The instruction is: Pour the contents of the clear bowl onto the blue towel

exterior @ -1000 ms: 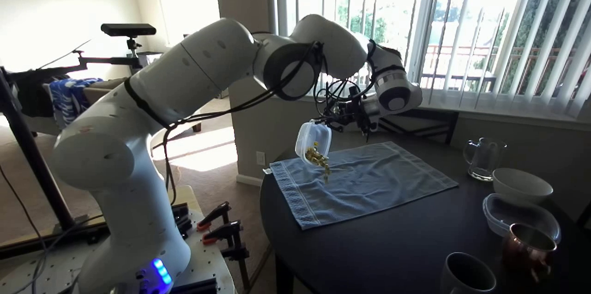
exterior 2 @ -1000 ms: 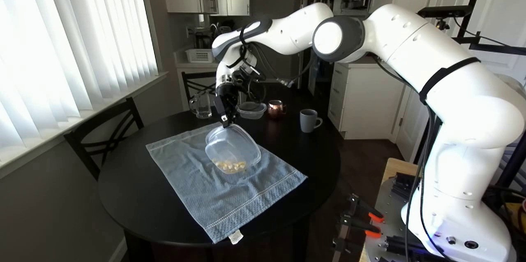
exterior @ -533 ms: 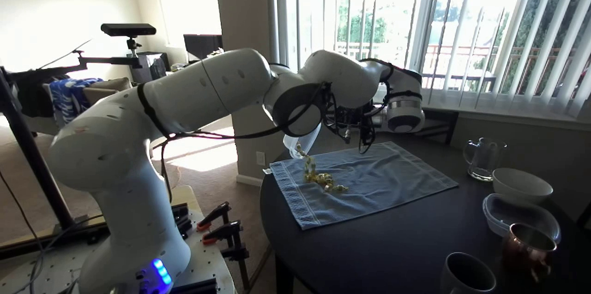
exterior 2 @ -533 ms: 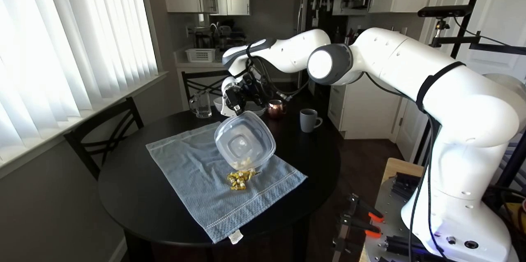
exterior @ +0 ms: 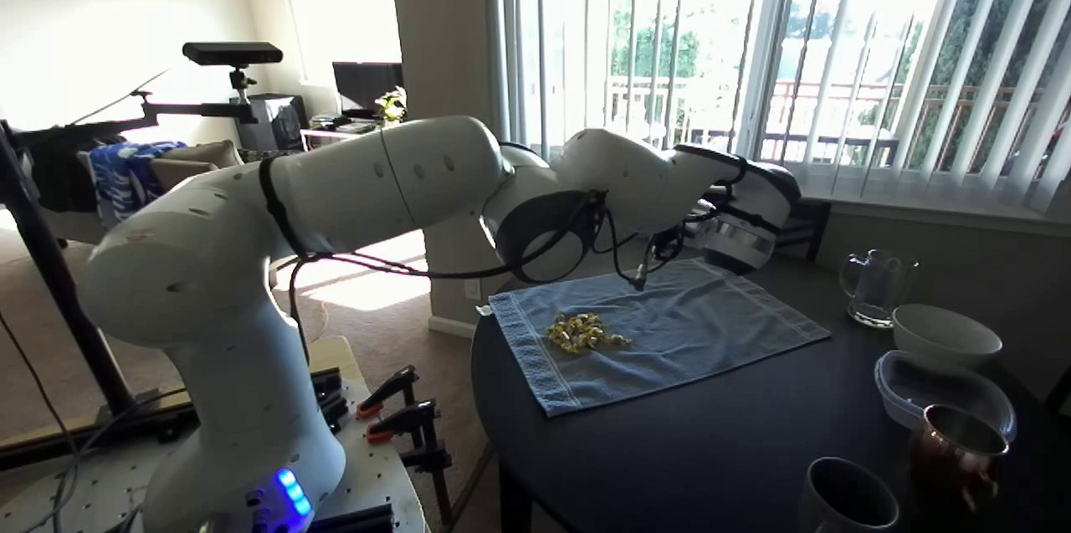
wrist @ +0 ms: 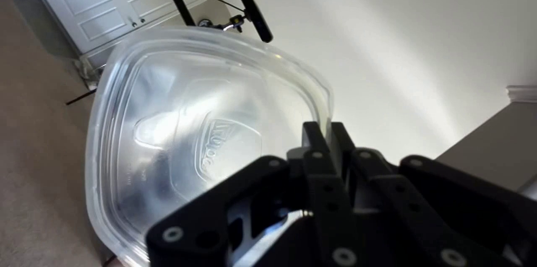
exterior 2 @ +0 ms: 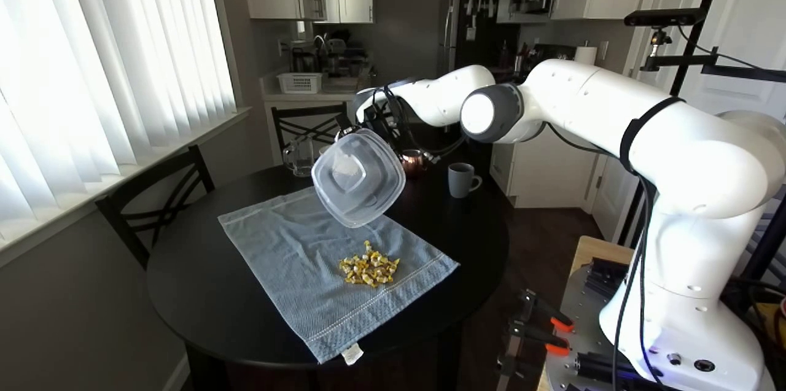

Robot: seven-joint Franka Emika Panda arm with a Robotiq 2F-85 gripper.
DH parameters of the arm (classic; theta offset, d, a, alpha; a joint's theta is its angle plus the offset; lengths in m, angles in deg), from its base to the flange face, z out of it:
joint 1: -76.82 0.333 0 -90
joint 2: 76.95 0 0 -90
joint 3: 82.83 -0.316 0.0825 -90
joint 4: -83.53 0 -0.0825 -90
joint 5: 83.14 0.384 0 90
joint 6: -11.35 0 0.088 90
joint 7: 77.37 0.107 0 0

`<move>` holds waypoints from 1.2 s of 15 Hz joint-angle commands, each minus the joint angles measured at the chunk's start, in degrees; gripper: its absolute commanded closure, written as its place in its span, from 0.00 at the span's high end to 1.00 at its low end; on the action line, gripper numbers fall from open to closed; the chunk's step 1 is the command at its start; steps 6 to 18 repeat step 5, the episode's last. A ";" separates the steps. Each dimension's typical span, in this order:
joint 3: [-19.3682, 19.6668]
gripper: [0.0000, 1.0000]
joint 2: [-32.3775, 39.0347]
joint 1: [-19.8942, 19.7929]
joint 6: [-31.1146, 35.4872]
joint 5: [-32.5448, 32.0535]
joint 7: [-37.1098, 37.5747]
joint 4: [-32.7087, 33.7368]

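My gripper [wrist: 327,129] is pinched on the rim of the clear bowl [wrist: 201,124], one fingertip either side of the wall. Bowl steeply tipped, raised apart from the blue towel [exterior 2: 288,250]. No bits made out inside; pour all but done, I judge. Best handling: hold the tilt a moment, one light shake over the contents [exterior 2: 368,266] in case anything clings, then lift away before righting, so the edge drags nothing. The wall looks like thin plastic; squeezing harder could bow it.

Shape: rounded square, stepped rim, raised lettering in the base. The contents lie on the towel in one loose, lumpy heap, yellow with pale and brown flecks, just short of the stitched band. Towel: woven, softly rumpled, tag [exterior 2: 352,353] near one corner. Outward again, the dark, smooth table [exterior 2: 215,293]; on it a shiny copper mug [exterior: 958,458] and a matt grey mug [exterior 2: 462,180].
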 commanded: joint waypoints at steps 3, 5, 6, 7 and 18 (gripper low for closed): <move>-0.21 0.02 1.97 0.33 3.06 9.21 8.57 1.73; 0.05 0.02 2.19 0.52 4.22 10.58 9.50 2.20; 0.05 0.02 2.19 0.52 4.22 10.58 9.50 2.20; 0.05 0.02 2.19 0.52 4.22 10.58 9.50 2.20; 0.05 0.02 2.19 0.52 4.22 10.58 9.50 2.20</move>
